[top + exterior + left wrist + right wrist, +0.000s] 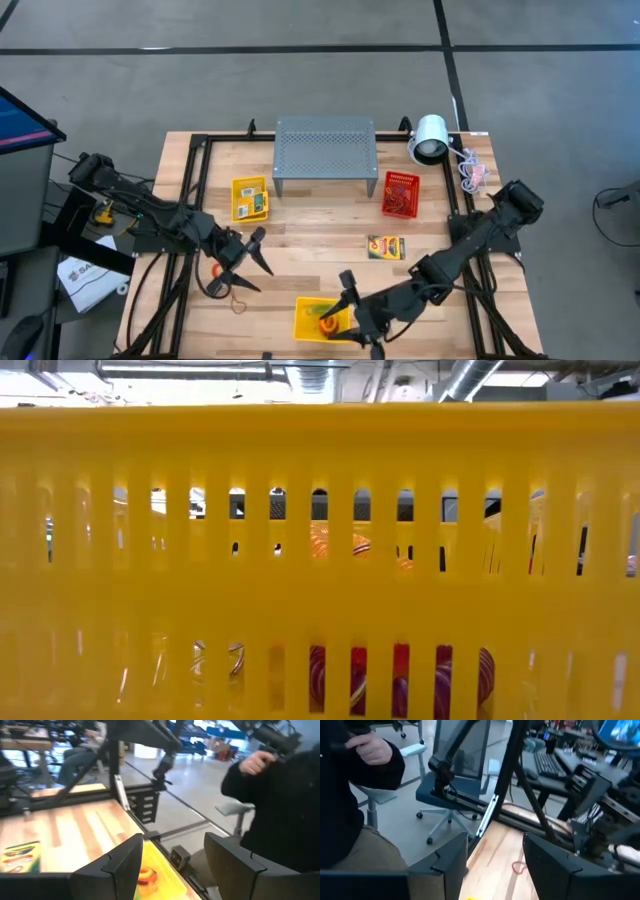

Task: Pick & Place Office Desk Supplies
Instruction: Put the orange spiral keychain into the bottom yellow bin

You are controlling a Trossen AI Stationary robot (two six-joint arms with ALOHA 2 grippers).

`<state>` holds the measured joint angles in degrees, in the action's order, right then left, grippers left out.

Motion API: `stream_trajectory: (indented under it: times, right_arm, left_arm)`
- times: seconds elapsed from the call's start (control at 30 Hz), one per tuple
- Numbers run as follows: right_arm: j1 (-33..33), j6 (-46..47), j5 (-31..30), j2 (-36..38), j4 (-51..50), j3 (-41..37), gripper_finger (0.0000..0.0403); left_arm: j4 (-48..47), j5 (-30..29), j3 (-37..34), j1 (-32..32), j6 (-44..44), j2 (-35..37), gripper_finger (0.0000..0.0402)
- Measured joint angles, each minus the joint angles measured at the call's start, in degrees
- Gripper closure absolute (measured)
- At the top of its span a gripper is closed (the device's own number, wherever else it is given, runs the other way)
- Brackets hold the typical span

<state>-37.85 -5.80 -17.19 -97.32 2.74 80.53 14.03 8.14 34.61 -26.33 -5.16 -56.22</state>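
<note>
The work is in a sorting step: loose supplies are being gathered into the yellow basket [312, 322] at the table's near edge, which already holds some rubber bands [327, 322]. The right pincer [352, 312] hovers high up near that basket with its fingers parted and nothing visible between them, so it looks to have made a drop or be about to reach in. The left pincer [243, 262] hangs near the near-left corner, fingers wide and empty. A loose rubber band [239, 297] lies on the table just beside it, towards the near edge. The next move probably calls for lowering the left pincer onto that thin loop, which demands a low, careful pinch. One crayon box waits mid-table.
</note>
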Motion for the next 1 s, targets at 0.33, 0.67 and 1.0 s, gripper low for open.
stream_trajectory:
  times: [0.33, 0.67, 1.0]
  right_arm:
    - [-0.2, 6.6, -2.6, -0.4, -6.4, 0.0, 0.0217]
    - [3.1, 11.6, -2.7, -0.4, -6.5, -2.2, 0.0217]
    - [5.2, 12.3, -2.6, -2.5, -4.6, -2.8, 0.0217]
  left_arm:
    - [-8.0, -0.7, 0.0, -3.4, -10.5, 3.7, 0.0192]
    - [-34.6, -4.3, 0.0, -6.6, -27.7, -0.2, 0.0192]
    - [-54.7, -4.3, 0.0, -9.7, -51.2, -1.0, 0.0192]
